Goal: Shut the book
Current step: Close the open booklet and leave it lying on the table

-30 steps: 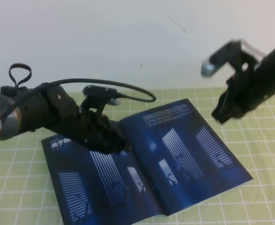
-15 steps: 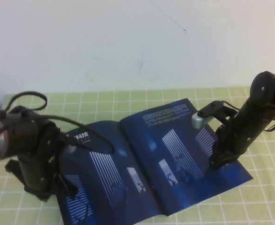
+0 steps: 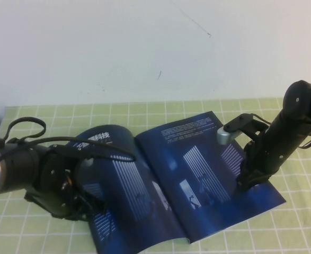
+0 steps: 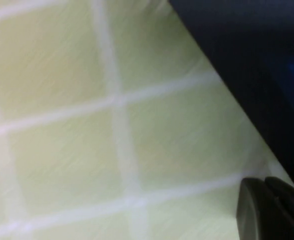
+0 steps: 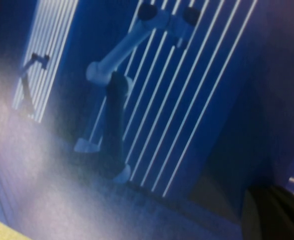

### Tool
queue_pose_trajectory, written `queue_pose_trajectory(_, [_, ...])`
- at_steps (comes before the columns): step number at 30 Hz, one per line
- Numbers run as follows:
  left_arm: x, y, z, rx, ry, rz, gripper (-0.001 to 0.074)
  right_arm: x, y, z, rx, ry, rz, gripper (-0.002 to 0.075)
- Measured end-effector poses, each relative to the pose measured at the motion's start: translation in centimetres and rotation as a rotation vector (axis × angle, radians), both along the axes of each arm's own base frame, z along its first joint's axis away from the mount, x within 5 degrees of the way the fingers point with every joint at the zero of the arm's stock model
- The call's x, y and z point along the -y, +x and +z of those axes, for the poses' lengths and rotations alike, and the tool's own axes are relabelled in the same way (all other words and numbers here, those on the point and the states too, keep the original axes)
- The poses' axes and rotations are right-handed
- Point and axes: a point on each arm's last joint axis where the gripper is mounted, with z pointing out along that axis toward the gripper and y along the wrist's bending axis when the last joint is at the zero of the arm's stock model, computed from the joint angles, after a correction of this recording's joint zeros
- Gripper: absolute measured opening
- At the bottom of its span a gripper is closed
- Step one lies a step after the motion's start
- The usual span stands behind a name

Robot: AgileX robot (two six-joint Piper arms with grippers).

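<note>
The left gripper (image 3: pixel 87 205) is sitting low on the tabletop (image 3: pixel 23 238) toward its near-left corner. It is tucked against the outer edge of the left page (image 3: pixel 121 169) of the book (image 3: pixel 168 180). Whether it is spread or pinching cannot be told. That page is arching up off the green checked cloth, its far corner curling toward the spine. The right gripper (image 3: pixel 244 183) is pointing down and resting on the right page (image 3: pixel 197 153) near that page's outer edge, and its state cannot be told either. The book is lying open across the middle of the tabletop, dark blue with white stripes, reaching toward the near edge.
</note>
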Motion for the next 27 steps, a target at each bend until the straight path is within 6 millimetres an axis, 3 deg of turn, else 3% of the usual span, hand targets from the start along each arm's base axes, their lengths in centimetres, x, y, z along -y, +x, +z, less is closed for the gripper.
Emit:
queue_pose_trajectory(4, [1.0,0.3,1.4,0.079,-0.137,0.014,-0.0004,0.0,0.0,-0.1,-0.002,0.001,-0.001,-0.0003])
queue_pose_trajectory(8, [2.1,0.6,4.4,0.240,-0.314,0.029,-0.0004,0.0,0.0,0.2,0.003,0.002,-0.001,-0.0003])
queue_pose_trajectory(12, [4.3,0.5,7.0,0.439,-0.437,0.023,-0.0004,0.3,-0.1,2.4,0.067,-0.006,-0.014,-0.0003])
queue_pose_trajectory(16, [7.9,-0.9,7.8,0.511,-0.460,-0.086,-0.0004,1.3,-0.4,8.3,0.226,-0.051,-0.086,-0.0003])
queue_pose_trajectory(20, [11.9,-3.0,8.4,0.557,-0.460,-0.267,-0.0004,2.5,-2.3,15.1,0.395,-0.052,-0.154,-0.0003])
queue_pose_trajectory(23, [13.6,-4.2,8.9,0.569,-0.458,-0.384,-0.0004,3.2,-4.5,19.1,0.474,-0.028,-0.167,-0.0003])
queue_pose_trajectory(27, [14.3,-4.8,9.7,0.504,-0.478,-0.483,-0.0004,4.3,-8.0,23.7,0.563,0.004,-0.173,-0.0003])
